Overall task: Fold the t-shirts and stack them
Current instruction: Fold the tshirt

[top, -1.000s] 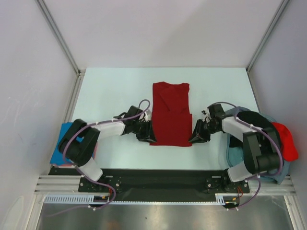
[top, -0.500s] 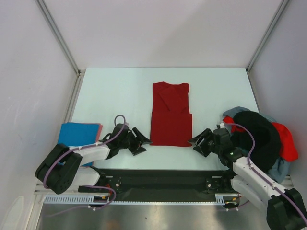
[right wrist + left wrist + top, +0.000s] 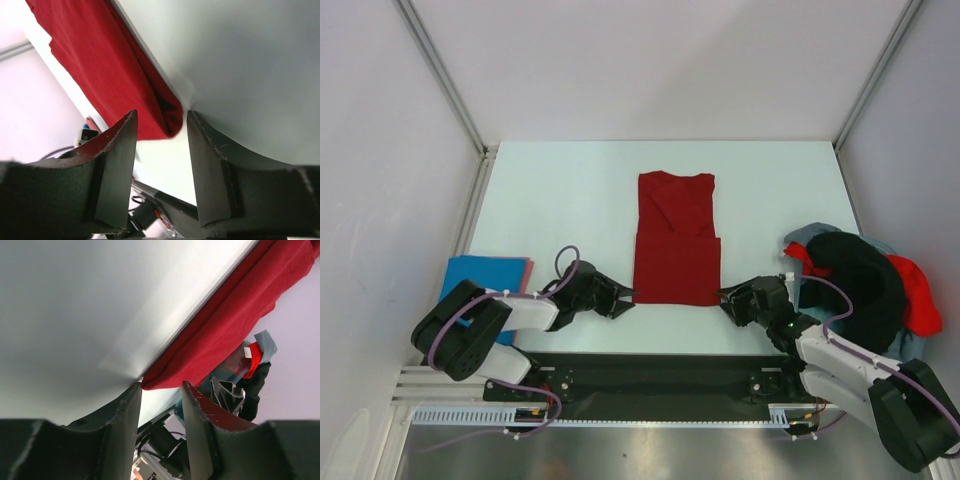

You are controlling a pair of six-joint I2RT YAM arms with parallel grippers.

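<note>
1. Now the dark red t-shirt point(image 3: 677, 240) lies flat in the middle of the surface point(image 3: 550, 190). It is folded into a long strip, with the neck at the far end.
2. The left end effector point(image 3: 620, 298) is down low at the shirt's near left corner. Its jaws are apart. The corner sits right at the tips and is not pinched.
3. The right end effector point(image 3: 728, 300) is down low at the near right corner. Its jaws are apart too. The folded edge sits between the tips and is not squeezed.
4. A folded blue t-shirt point(image 3: 485, 275) lies at the left edge. A pile of t-shirts point(image 3: 855, 285), black, red and pale grey-blue, waits on the right.
5. The jaws could close on just the top layer. Then the fold may fall open when the cloth goes up.
6. One side could grab and the other miss. Then the shirt may twist.
7. Tips that slide along the surface could push the cloth away and bunch it up.
</note>
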